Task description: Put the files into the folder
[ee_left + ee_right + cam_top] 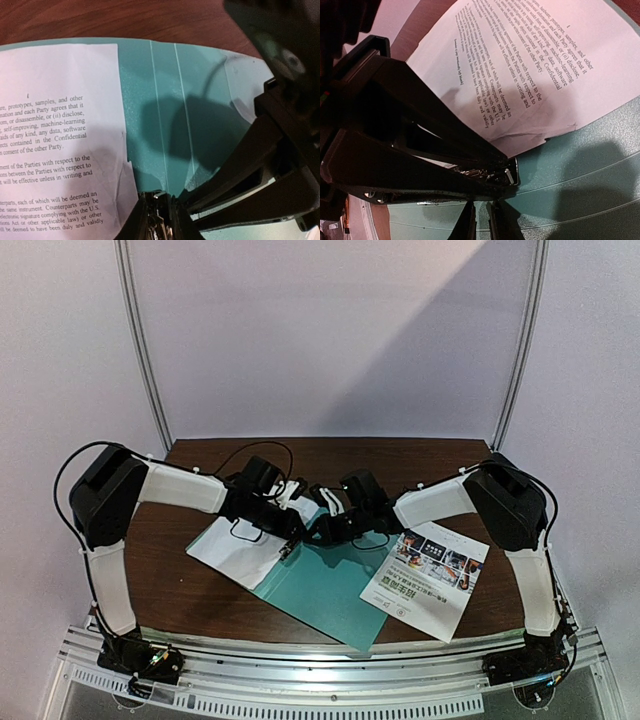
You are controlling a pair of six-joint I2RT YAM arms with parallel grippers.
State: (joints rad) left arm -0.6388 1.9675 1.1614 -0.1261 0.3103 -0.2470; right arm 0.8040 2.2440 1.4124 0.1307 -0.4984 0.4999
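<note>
my left pincer [159,212] sits low at the folder's spine, where two pale crease lines run down the teal plastic to its tips. the jaws stand only a narrow gap apart with a small metal clip [508,175] between the tips. i cannot tell whether they press on it or have let it go.

my right pincer [481,222] comes in from the other side, almost tip to tip with the left one. its jaws are close together over the same spine of the folder [325,585]. i cannot tell whether they hold the plastic or only hover at it.

the folder lies flat and skewed in the middle of the dark wooden table [330,455], one corner reaching toward the near edge. the text sheet [60,125] lies on the folder's left part, just beside the spine creases. its edge near my left fingers is a little crumpled. the colour sheet [430,575] lies flat on the right, apart from both pincers. its left edge meets the folder's right side.
</note>
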